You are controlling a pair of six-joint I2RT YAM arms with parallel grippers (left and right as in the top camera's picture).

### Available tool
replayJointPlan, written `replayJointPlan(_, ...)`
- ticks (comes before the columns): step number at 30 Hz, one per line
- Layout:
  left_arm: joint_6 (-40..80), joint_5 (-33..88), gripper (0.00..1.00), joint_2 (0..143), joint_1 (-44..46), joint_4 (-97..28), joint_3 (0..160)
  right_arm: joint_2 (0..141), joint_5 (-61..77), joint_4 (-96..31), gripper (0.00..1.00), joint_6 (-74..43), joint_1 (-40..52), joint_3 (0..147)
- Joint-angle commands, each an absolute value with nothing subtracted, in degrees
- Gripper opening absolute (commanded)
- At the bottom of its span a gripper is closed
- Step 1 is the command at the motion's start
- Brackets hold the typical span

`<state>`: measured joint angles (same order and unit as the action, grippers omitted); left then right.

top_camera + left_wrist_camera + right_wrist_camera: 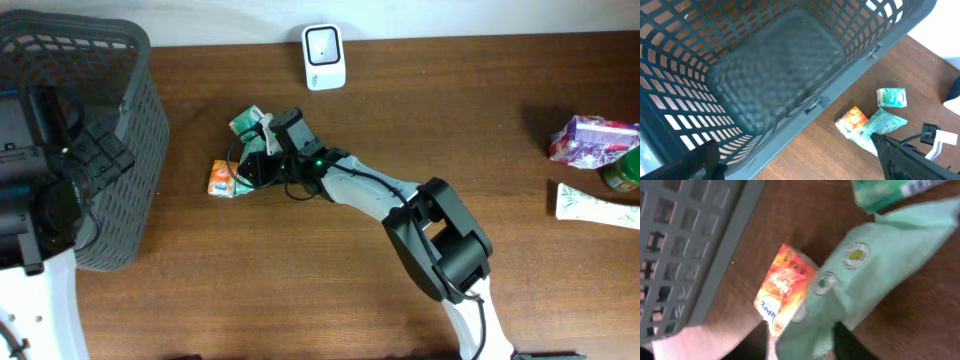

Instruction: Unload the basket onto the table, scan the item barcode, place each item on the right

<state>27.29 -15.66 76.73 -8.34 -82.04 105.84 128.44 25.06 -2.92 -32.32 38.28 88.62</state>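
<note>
A crumpled pale green pouch (875, 265) lies on the wooden table, overlapping a small orange carton (785, 292). My right gripper (805, 342) is closing on the near end of the pouch, one dark finger on each side. In the overhead view the right gripper (252, 165) sits over the pouch, between the orange carton (222, 178) and a green carton (247, 122). A white scanner (324, 56) stands at the table's far edge. No barcode shows on the pouch. My left gripper (800, 167) hangs open above the basket with nothing in it.
A dark grey mesh basket (110, 120) takes up the left end of the table, close to the cartons. At the far right lie a pink packet (592, 140), a white tube (598, 205) and a green jar (625, 170).
</note>
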Motion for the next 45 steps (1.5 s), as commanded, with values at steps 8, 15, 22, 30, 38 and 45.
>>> replayJointPlan(8, 27.8, -15.7, 0.99, 76.3, -8.7, -82.1, 106.0, 123.8, 19.0, -22.2, 0.04, -28.9, 36.8, 89.2)
replayJointPlan(15, 27.8, -15.7, 0.99, 76.3, -8.7, -82.1, 106.0, 115.6, 12.5, -47.0, 0.04, -28.9, 35.5, 89.2)
replayJointPlan(22, 27.8, -15.7, 0.99, 76.3, -8.7, -82.1, 106.0, 116.8, 13.7, -28.5, 0.76, -26.6, 33.0, 89.2)
replayJointPlan(30, 27.8, -15.7, 0.99, 76.3, -8.7, -82.1, 106.0, 127.3, 24.9, -15.7, 0.75, -25.6, 33.0, 89.2)
replayJointPlan(38, 27.8, -15.7, 0.99, 76.3, -8.7, -82.1, 106.0, 129.7, 29.3, -16.4, 0.23, -25.9, 33.6, 89.2)
replayJointPlan(45, 27.8, -15.7, 0.99, 76.3, -8.7, -82.1, 106.0, 123.3, 36.0, -19.6, 0.04, -30.3, 29.6, 89.2)
